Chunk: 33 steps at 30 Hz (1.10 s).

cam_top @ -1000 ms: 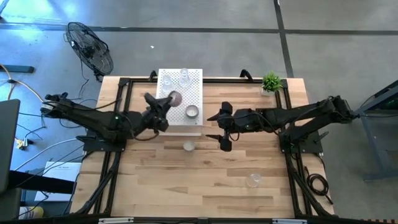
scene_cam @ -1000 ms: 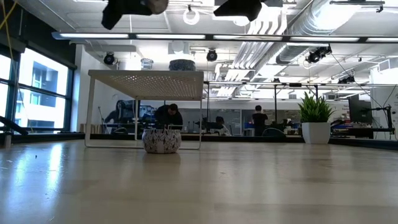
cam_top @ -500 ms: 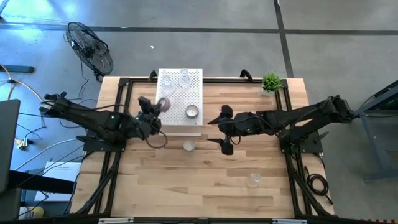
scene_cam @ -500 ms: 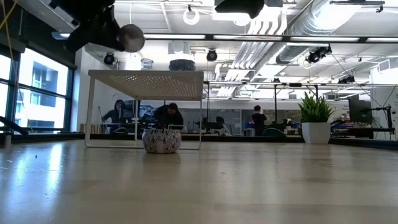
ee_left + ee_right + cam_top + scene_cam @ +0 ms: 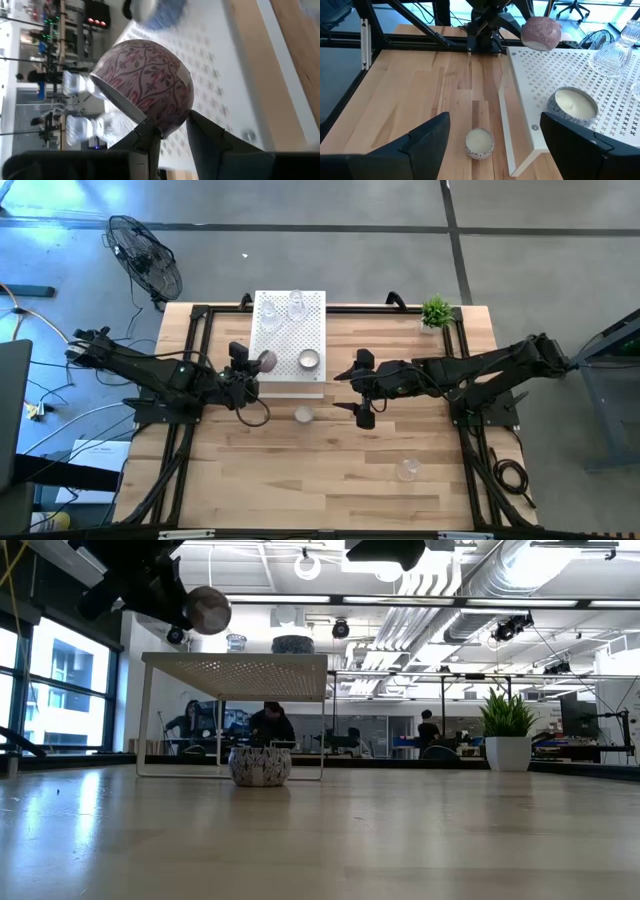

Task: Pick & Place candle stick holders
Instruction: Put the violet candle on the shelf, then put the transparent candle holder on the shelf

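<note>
My left gripper (image 5: 252,367) is shut on a round, pink-patterned candle stick holder (image 5: 267,360), which it keeps above the near left part of the white perforated box (image 5: 290,340). The low view shows this holder (image 5: 207,610) in the air above the box top (image 5: 235,664). On the box stand two clear glass holders (image 5: 296,303) and a silvery one with a white centre (image 5: 309,360). Another round holder (image 5: 303,415) sits on the table in front of the box, and a clear one (image 5: 406,470) stands near the front right. My right gripper (image 5: 360,392) hovers open beside the box. My left gripper pinches the patterned holder's wall at its rim (image 5: 159,126). One finger (image 5: 149,142) is at the mouth side and the other (image 5: 205,137) is on the outer wall. The fingers come from the table's left, slanting down. The holder is lifted clear and tipped on its side.
A small green potted plant (image 5: 436,312) stands at the table's far right. Black frame rails (image 5: 200,330) run along the table's sides. Bare wood lies in the middle and front of the table (image 5: 300,480). A fan (image 5: 145,260) stands on the floor beyond the far left corner.
My left gripper has drawn back toward the table's left and near edges and come down, turning as it went. The patterned holder went with it, from over the box's middle to its near left part, lower than before. My right gripper kept still.
</note>
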### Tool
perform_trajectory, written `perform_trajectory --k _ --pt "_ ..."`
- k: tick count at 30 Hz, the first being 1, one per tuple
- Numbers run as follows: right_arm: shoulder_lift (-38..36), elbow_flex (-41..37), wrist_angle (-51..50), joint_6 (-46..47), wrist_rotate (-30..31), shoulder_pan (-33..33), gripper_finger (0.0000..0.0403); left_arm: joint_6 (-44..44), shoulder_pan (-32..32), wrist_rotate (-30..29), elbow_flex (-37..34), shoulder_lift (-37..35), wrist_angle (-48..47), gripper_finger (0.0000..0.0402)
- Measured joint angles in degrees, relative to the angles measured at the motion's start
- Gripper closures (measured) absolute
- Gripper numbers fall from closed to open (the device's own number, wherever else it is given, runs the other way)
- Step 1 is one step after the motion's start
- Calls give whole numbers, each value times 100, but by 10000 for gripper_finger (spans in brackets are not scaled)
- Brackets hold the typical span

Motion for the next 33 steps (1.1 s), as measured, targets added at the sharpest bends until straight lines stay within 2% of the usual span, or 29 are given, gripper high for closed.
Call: perform_trajectory --k 5,10,20,22,27,33 --pt "0 0 1 24 0 0 98 -250 0 123 -4 0 -142 317" --pt "0 0 1 64 0 0 98 -102 11 29 -4 0 -140 317" --pt "2 0 -1 133 -24 0 98 46 723 536 -4 328 -128 317" --pt "2 0 -2 134 -24 0 98 78 766 467 -4 419 -111 317" --pt "2 0 -32 133 -24 0 98 389 742 -157 62 444 -84 316" --pt "2 2 -100 133 -24 0 98 185 446 -306 710 352 -430 316"
